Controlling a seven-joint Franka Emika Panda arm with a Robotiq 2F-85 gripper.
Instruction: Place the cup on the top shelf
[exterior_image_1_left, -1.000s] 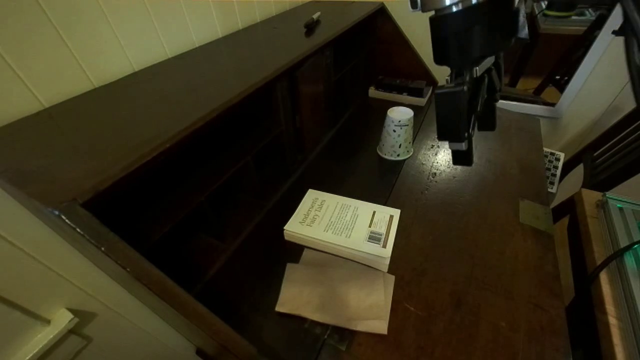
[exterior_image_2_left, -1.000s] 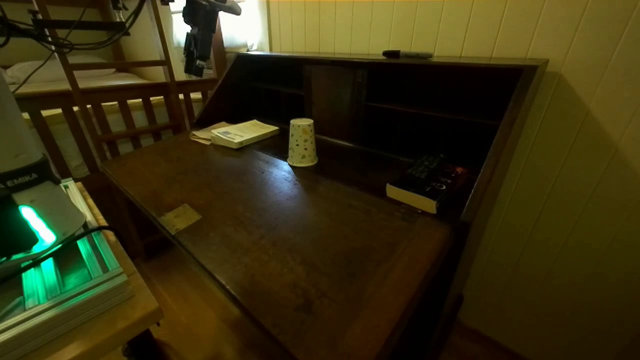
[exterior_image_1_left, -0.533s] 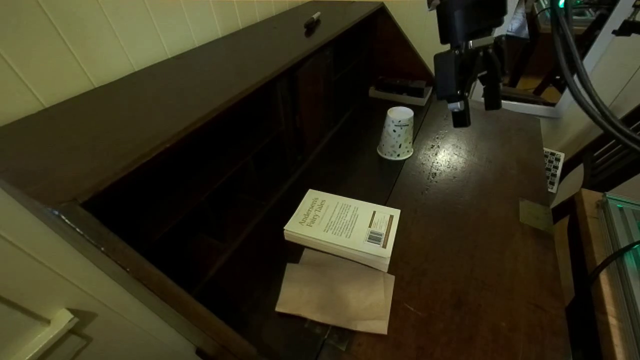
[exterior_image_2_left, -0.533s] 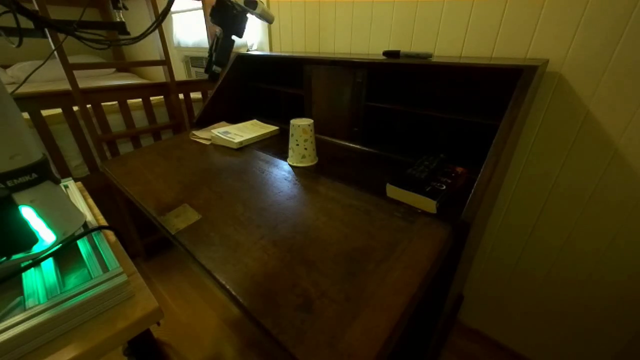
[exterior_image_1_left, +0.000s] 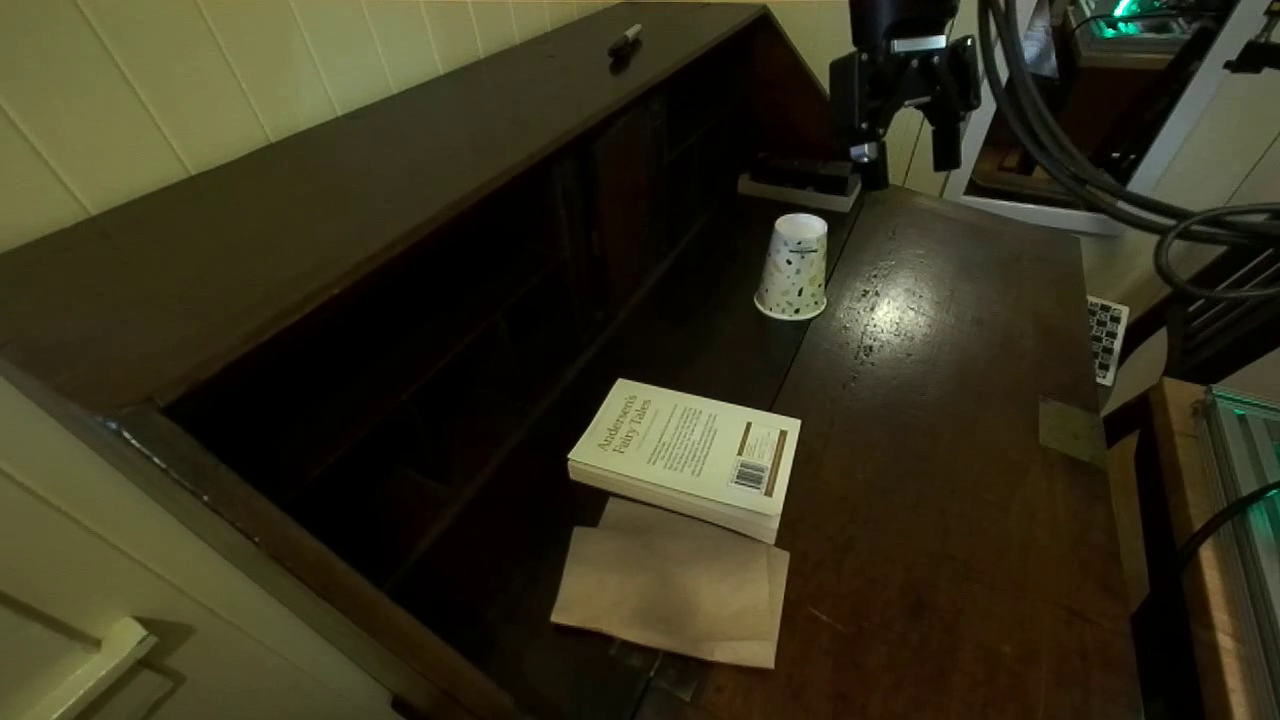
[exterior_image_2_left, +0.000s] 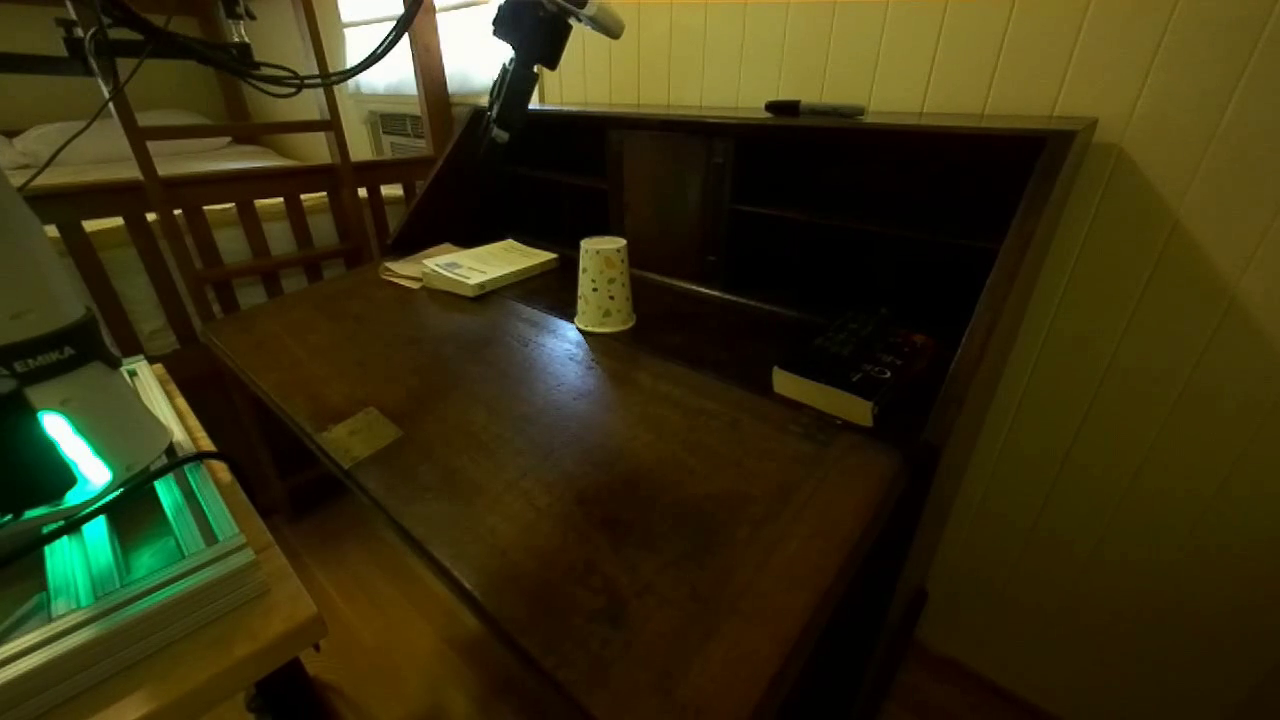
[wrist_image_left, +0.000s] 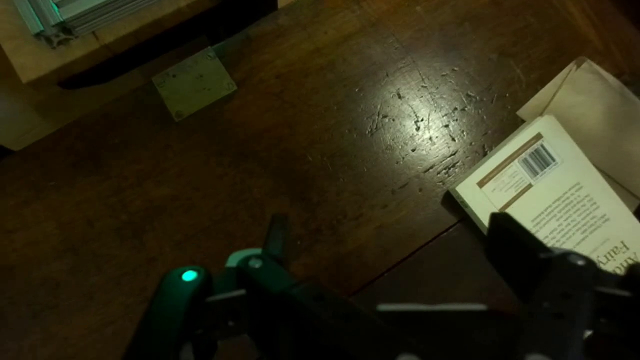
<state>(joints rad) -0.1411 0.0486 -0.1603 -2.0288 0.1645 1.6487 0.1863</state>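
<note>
The white speckled cup (exterior_image_1_left: 795, 270) stands upside down, wide rim down, on the dark desk surface. It also shows in an exterior view (exterior_image_2_left: 604, 285), and it is out of the wrist view. The top shelf (exterior_image_1_left: 350, 200) is the long dark-brown board along the wall; it shows nearly edge-on in an exterior view (exterior_image_2_left: 680, 115). My gripper (exterior_image_1_left: 908, 165) is open and empty, held in the air well apart from the cup. It shows up and left of the cup in an exterior view (exterior_image_2_left: 502, 125). In the wrist view its fingers (wrist_image_left: 390, 225) are wide apart over the desk.
A black marker (exterior_image_1_left: 625, 42) lies on the top shelf. A pale paperback book (exterior_image_1_left: 690, 450) and a brown envelope (exterior_image_1_left: 670, 595) lie on the desk. A dark thick book (exterior_image_2_left: 850, 370) lies by the bookcase's side wall. Dark compartments (exterior_image_2_left: 870, 180) open below the top board.
My gripper has moved across, leftward and up in an exterior view and rightward in another, and has turned so that both fingers show apart. The cup and books have not moved.
</note>
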